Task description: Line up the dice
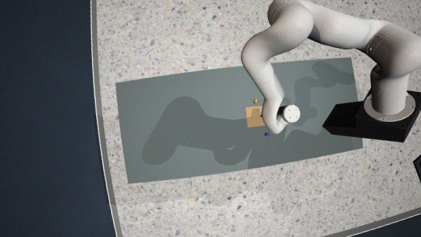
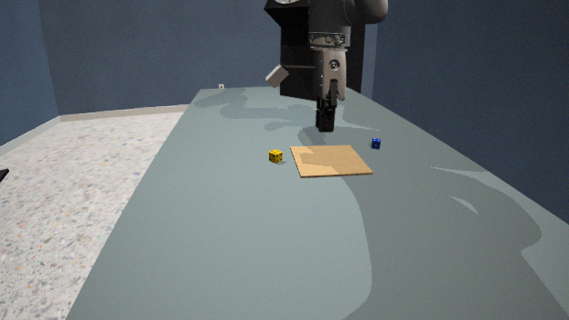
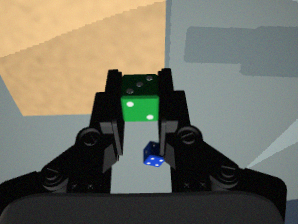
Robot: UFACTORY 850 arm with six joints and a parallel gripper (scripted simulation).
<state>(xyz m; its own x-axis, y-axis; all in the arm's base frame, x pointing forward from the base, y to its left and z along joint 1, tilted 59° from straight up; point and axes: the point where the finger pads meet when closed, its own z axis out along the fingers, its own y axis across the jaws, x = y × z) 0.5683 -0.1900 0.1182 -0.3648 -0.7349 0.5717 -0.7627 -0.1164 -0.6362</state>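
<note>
3 dice are figuring in this setup, and only 1 of them is riding in the gripper: the green die. The fingers are closing in on it from both sides, so they're standing fairly narrow and gripping it. In the wrist view it's showing 2 pips on the bright face and 3 on the dark face. Going by the exterior view, the gripper is hanging in the air past the far edge of the tan mat, pointing down, with the die being held up off the table. The mat is lying flat on the table. The yellow die is sitting on the table just beside the mat's left edge, not touching it. The blue die is resting on the table too, off to the right of the mat near its far end. So 0 dice are lying on the mat, and the line isn't forming. The top faces of the yellow and blue ones are looking too small for me to count safely. The robot's black base is standing at the far end, and the grey arm is reaching out from it over the table.
</note>
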